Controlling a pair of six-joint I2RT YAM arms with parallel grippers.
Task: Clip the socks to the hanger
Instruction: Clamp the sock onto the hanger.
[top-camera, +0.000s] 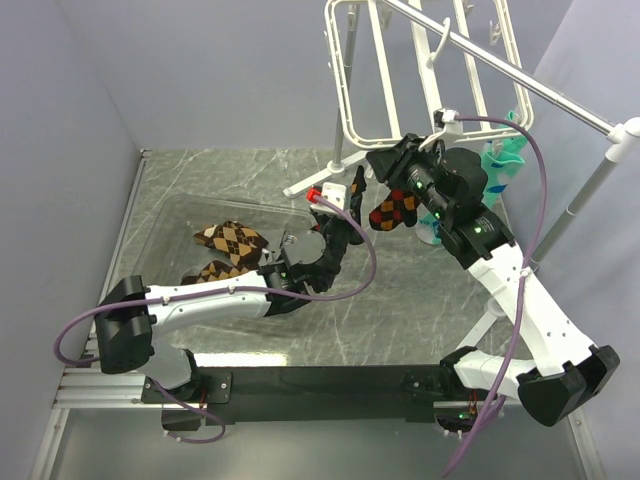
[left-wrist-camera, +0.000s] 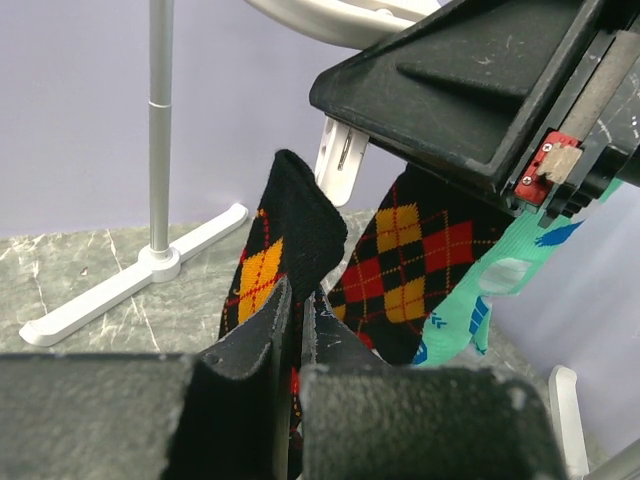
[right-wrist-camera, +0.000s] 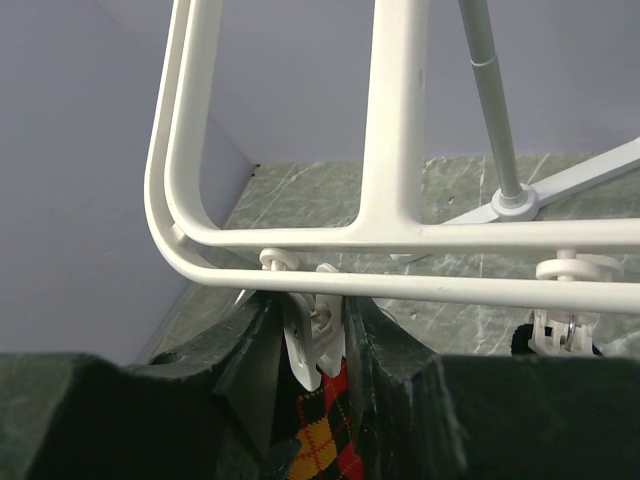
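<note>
The white hanger (top-camera: 400, 75) hangs from a silver pole at the back. My right gripper (top-camera: 383, 158) reaches its lower rim; in the right wrist view the gripper (right-wrist-camera: 325, 330) is shut on a white clip (right-wrist-camera: 318, 338), with an argyle sock (right-wrist-camera: 335, 425) just below it. My left gripper (left-wrist-camera: 300, 300) is shut on the black, orange and red argyle sock (left-wrist-camera: 285, 225) and holds it up beside the clip. A second argyle sock (left-wrist-camera: 420, 260) hangs next to it, with mint-green socks (left-wrist-camera: 490, 290) behind. Two more argyle socks (top-camera: 232, 238) lie in a clear tray on the table.
The silver pole stand (top-camera: 520, 80) crosses above the hanger, and its white feet (top-camera: 310, 185) rest on the marble table. A second clip (right-wrist-camera: 565, 320) hangs further right on the hanger rim. Grey walls close in on both sides.
</note>
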